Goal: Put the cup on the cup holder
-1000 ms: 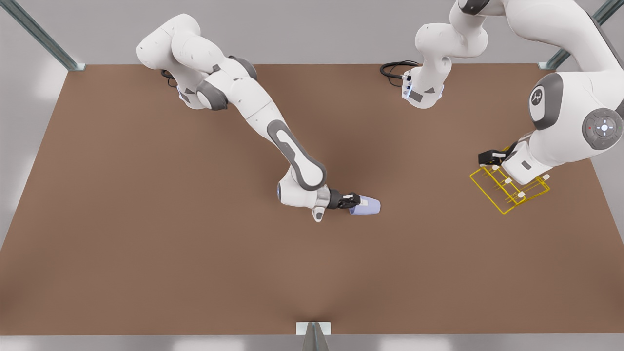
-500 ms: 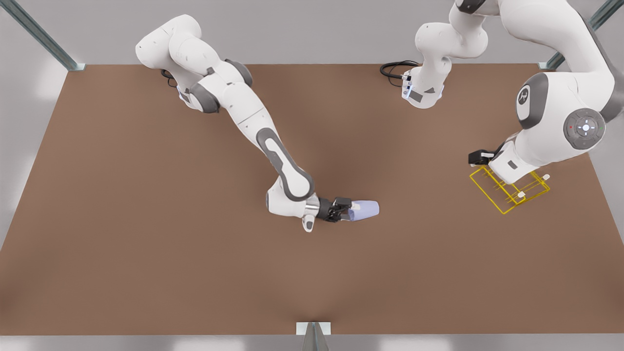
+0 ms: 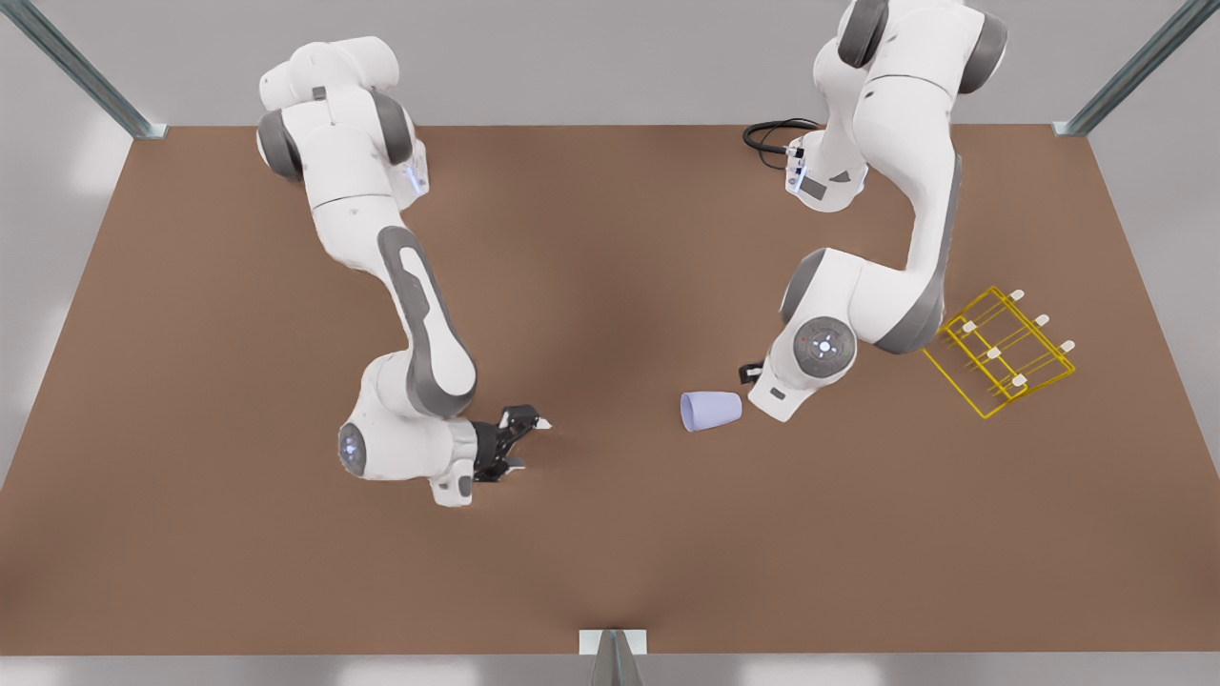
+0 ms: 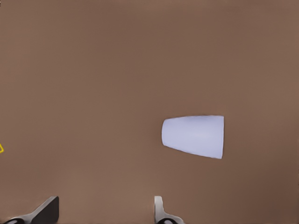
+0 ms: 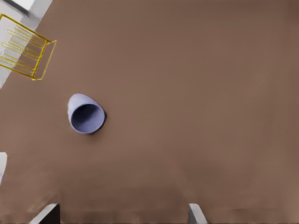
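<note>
The cup (image 3: 711, 411) lies on its side on the brown table (image 3: 238, 314), its rim toward the front view's left, held by neither gripper. The cup holder (image 3: 1001, 353) stands well apart from it, toward the front view's right. The right gripper (image 3: 526, 442) sits to the front view's left of the cup, clear of it, fingers spread and facing its open mouth (image 5: 87, 117). The left gripper (image 4: 105, 212) hangs just beside the cup's narrow end, fingers spread, the cup (image 4: 194, 136) seen side-on below.
</note>
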Motion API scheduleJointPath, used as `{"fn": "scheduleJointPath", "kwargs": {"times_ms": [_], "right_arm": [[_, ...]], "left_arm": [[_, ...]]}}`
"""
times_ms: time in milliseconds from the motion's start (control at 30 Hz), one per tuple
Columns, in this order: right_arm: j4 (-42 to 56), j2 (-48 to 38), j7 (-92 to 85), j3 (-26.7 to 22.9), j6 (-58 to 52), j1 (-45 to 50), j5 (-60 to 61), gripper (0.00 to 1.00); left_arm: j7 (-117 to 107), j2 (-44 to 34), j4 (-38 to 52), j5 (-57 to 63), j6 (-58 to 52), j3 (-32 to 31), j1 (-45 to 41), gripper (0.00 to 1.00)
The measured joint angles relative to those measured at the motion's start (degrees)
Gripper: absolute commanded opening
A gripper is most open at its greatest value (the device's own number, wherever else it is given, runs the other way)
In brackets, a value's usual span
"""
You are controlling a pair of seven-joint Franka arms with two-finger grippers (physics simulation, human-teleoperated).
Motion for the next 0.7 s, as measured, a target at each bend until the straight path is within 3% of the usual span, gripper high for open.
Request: {"fn": "scheduleJointPath", "kwargs": {"times_ms": [133,267,700], "right_arm": [[-0.04,-19.8,9.3,-0.6,-17.03,-0.73,-26.23,1.0],[-1.1,-28.6,17.46,-0.19,-26.33,-1.12,-38.16,1.0],[-1.51,-29.85,34.05,-0.15,-35.16,-1.71,-44.25,1.0]], "left_arm": [[-18.7,1.43,-5.38,-0.4,13.78,-0.02,0.03,1.0],[-34.95,1.56,-9.67,-4.56,25.48,-0.02,0.16,1.0],[-66.56,1.86,-17.22,-8.22,34.26,-0.1,-1.42,1.0]]}}
